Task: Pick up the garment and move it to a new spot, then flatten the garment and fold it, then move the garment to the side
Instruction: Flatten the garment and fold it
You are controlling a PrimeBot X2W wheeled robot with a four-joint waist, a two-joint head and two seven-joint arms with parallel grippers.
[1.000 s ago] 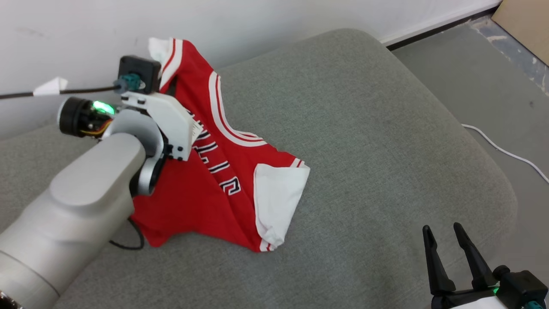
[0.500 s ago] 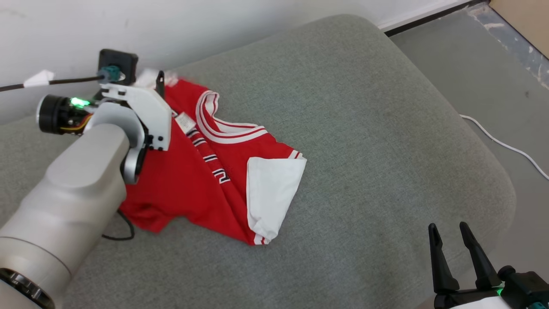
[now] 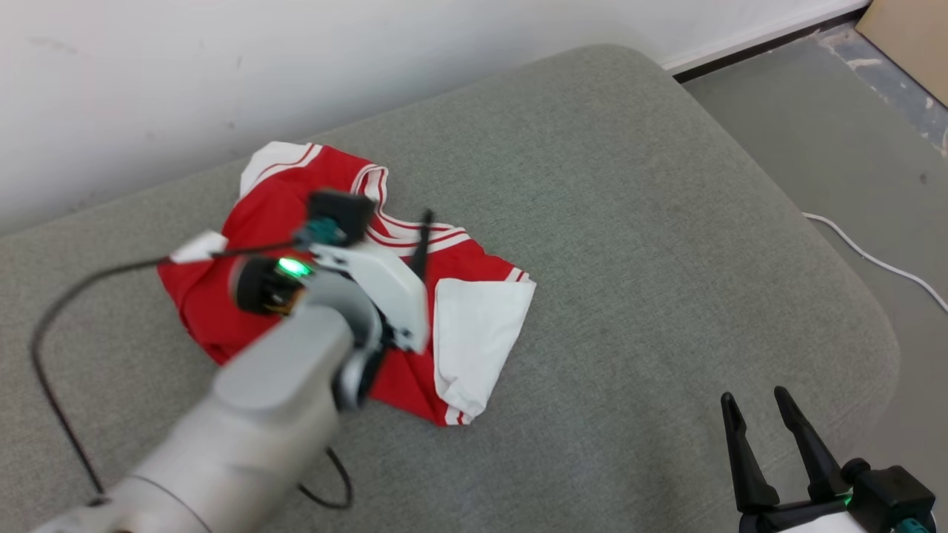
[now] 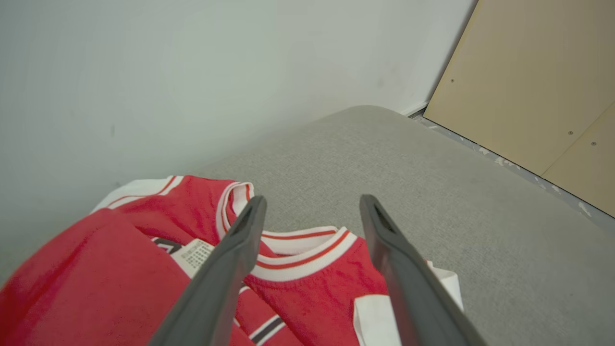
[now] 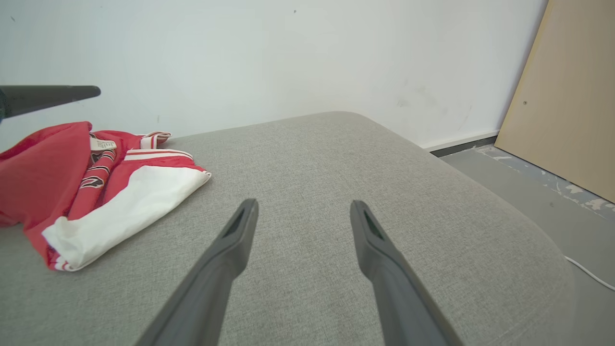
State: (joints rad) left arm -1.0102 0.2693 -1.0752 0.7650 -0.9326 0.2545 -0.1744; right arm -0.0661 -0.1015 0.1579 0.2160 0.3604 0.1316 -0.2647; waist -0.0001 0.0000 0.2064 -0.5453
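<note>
The garment (image 3: 200,296), a red jersey with white trim and a white sleeve (image 3: 478,326), lies crumpled on the grey cushion (image 3: 629,222) at the back left. My left gripper (image 4: 313,199) hangs open just above its collar (image 4: 298,262), with nothing between the fingers. In the head view one dark left finger (image 3: 424,240) rises over the collar. My right gripper (image 3: 755,396) stands open over bare cushion at the front right, well apart from the garment (image 5: 43,178). The right wrist view has its fingers (image 5: 230,250) spread wide.
A white wall (image 3: 370,59) runs behind the cushion. Right of the cushion's rounded edge is grey floor with a white cable (image 3: 874,259) and a tan board (image 3: 911,37). A black cable (image 3: 44,348) trails from my left arm over the cushion.
My left gripper has opened and let go of the garment, which lies in a crumpled heap. The left arm has swung nearer and to the right. The right gripper stays put.
</note>
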